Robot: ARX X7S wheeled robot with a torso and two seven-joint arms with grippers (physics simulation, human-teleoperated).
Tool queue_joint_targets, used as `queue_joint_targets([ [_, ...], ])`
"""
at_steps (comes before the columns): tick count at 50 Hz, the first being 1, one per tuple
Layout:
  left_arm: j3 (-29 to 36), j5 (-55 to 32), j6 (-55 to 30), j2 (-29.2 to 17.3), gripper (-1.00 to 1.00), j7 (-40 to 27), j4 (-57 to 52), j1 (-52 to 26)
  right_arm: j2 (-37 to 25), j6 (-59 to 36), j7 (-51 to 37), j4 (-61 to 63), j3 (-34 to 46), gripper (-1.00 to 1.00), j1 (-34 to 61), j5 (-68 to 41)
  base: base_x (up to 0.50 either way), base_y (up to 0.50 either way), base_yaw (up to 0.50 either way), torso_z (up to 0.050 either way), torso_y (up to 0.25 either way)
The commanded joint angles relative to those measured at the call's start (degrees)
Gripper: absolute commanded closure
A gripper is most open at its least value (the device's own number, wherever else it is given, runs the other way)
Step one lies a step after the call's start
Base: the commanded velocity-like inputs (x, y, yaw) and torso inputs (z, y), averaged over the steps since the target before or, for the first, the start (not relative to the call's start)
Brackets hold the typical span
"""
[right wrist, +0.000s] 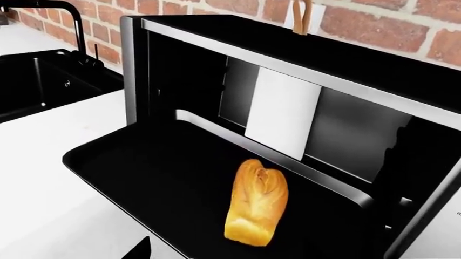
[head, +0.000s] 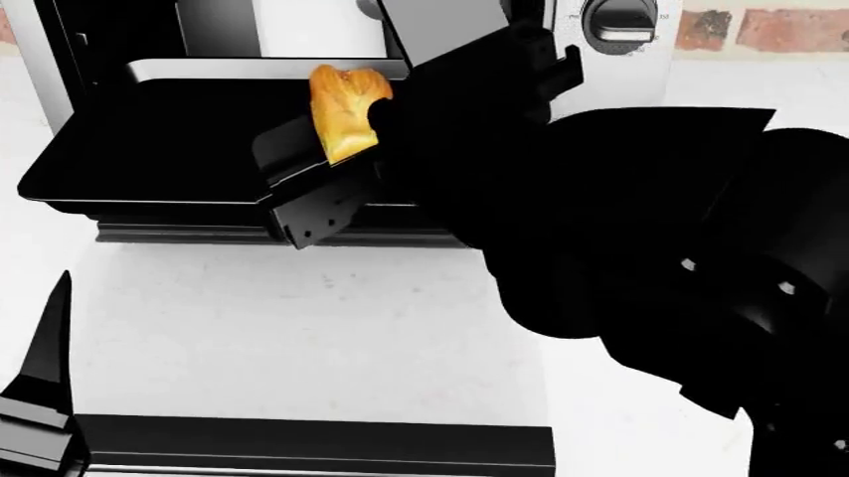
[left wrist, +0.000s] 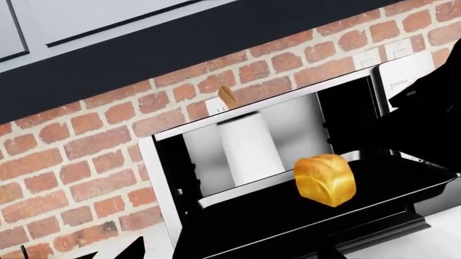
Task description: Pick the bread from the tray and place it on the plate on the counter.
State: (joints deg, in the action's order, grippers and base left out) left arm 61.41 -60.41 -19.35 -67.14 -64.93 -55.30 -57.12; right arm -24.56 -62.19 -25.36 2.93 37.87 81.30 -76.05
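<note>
The bread [head: 342, 111], a golden loaf with a split crust, lies on the black tray [head: 146, 159] pulled out of the toaster oven. It also shows in the right wrist view [right wrist: 257, 208] and the left wrist view [left wrist: 325, 179]. My right gripper [head: 312, 184] hovers over the tray's front, right by the bread and hiding its right end. One of its fingertips [right wrist: 141, 249] stands far off to the side, so the jaws are open and empty. My left gripper [head: 47, 368] is low at the front left over the counter [head: 332, 318], open and empty. The plate is out of view.
The toaster oven [right wrist: 137, 65] stands open against a brick wall [left wrist: 79, 156], its knob panel [head: 621, 20] on the right. A black sink with a faucet [right wrist: 43, 75] lies to the oven's left. A black bar [head: 318, 442] runs along the near edge of the oven's lowered glass door.
</note>
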Motion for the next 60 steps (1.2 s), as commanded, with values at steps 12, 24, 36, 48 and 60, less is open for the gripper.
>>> queue_joint_targets([
  [12, 0.5, 1.3, 1.6, -0.8, -1.00, 0.6, 0.2, 1.7, 2.4, 1.4, 3.2, -5.5, 3.0, -1.00, 1.2, 3.7, 0.00, 0.00, 0.00, 0.000, 0.000],
  [24, 0.6, 1.6, 2.0, -1.1, -1.00, 0.6, 0.3, 2.2, 3.6, 2.1, 5.5, -9.2, 4.8, -1.00, 2.1, 5.7, 0.00, 0.00, 0.00, 0.000, 0.000],
  [36, 0.7, 1.8, 2.4, -1.3, -1.00, 0.8, 0.4, 2.5, 4.8, 2.7, 7.4, -12.1, 6.4, -1.00, 3.0, 7.5, 0.00, 0.00, 0.00, 0.000, 0.000],
  [48, 0.7, 1.6, 2.3, -1.5, -1.00, 0.8, 0.2, 2.5, 5.9, 3.5, 8.7, -14.8, 7.2, -1.00, 4.1, 8.7, 0.00, 0.00, 0.00, 0.000, 0.000],
  [60, 0.7, 1.5, 2.3, -1.7, -1.00, 0.6, 0.0, 2.5, 7.1, 4.4, 10.9, -18.4, 8.3, -1.00, 5.5, 10.2, 0.00, 0.00, 0.00, 0.000, 0.000],
])
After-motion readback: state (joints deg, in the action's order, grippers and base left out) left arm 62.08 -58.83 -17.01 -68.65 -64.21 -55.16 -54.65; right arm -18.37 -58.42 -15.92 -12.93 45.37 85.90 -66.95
